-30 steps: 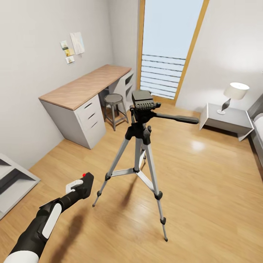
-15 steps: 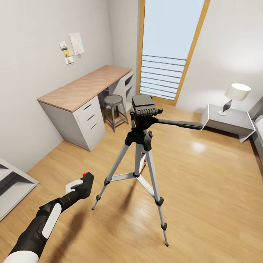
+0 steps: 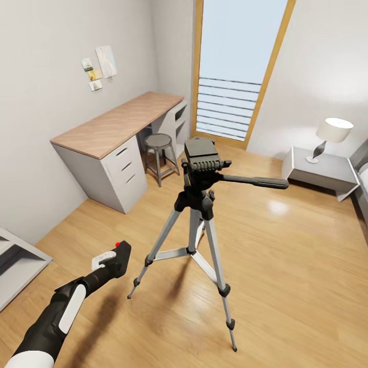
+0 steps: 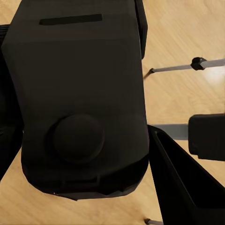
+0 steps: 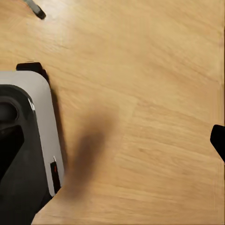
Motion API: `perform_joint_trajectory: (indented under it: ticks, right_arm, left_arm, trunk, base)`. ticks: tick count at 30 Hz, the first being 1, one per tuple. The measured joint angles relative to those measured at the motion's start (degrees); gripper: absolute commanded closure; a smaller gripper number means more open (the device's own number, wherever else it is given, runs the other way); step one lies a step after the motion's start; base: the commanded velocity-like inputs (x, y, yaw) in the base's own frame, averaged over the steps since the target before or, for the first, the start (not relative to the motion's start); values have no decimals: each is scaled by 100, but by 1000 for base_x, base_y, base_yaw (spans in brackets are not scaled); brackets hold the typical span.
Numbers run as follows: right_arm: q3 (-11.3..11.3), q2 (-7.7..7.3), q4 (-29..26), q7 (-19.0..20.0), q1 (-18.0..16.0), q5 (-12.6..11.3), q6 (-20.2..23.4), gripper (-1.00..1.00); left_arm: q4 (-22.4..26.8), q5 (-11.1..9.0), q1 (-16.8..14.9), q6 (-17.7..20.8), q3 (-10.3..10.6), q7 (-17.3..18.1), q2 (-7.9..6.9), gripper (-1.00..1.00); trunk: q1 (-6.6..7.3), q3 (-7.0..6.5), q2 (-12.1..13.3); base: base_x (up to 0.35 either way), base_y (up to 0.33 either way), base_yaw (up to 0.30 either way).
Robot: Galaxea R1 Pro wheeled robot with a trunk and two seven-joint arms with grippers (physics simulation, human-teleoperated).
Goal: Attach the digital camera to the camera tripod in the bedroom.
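Nearest to us, on the left, our left arm reaches out low over the wood floor (image 3: 286, 266). Our left gripper (image 3: 113, 259) pinches the camera (image 3: 118, 255). We can see its little red button on top. In the left wrist view the camera (image 4: 79, 98) is big and black between the fingers, so we think the grip is good.

We cannot tell how our right gripper stands, spread or pressed together. The right wrist view looks down at the floor and at a grey and black part of our own body (image 5: 23, 150).

A bit farther, in the middle of the room, stands the tripod (image 3: 197, 225). Its three silver legs spread out on the floor. Its black head (image 3: 202, 153) is up high, with a flat plate on top. Nothing sits on the plate. The long black handle (image 3: 253, 181) sticks out to the right.

Farther on the left is a desk (image 3: 115, 125) with a stool (image 3: 157, 143) beside it. Far on the right is a small table (image 3: 322, 171) with a lamp (image 3: 331, 134). At the far end is a tall window (image 3: 237, 66).

So we are in the bedroom and we have the camera in hand. That part is done. The camera is low and well apart from the tripod head. We have yet to lift it, bring it over the plate, and set it on.
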State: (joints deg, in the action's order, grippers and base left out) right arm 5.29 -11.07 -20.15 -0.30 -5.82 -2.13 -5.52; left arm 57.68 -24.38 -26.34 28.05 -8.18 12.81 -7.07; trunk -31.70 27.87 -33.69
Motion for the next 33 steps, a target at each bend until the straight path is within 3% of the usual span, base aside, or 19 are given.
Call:
perform_joint_trajectory:
  ticks: [6,14,17,21,26,33]
  right_arm:
    - [-6,10,-1567,1,2,35,455,-100]
    - [1,-38,-3777,45,2,23,1789,-100]
    - [-7,-37,-4689,211,3,4,2252,-100]
    - [-9,-5,-5785,818,4,-22,2989,-100]
    - [-2,12,-6487,1532,5,-25,3532,-100]
    - [6,3,-6912,1955,5,-27,3658,-100]
  left_arm:
    - [7,0,0,0,4,-7,2,100]
    - [9,0,0,-1,5,-2,2,100]
    - [14,-1,0,0,5,-4,2,100]
    - [17,-1,1,3,5,-2,2,100]
    - [18,-1,1,6,5,-8,2,100]
    - [21,0,1,9,5,-10,2,100]
  trunk:
    - [0,0,0]
    - [0,0,1]
    - [0,0,1]
    - [1,0,1]
    - [1,0,1]
    - [0,0,1]
  base:
    - [4,0,0]
    - [0,0,0]
    - [0,0,0]
    - [0,0,0]
    - [0,0,0]
    - [0,0,0]
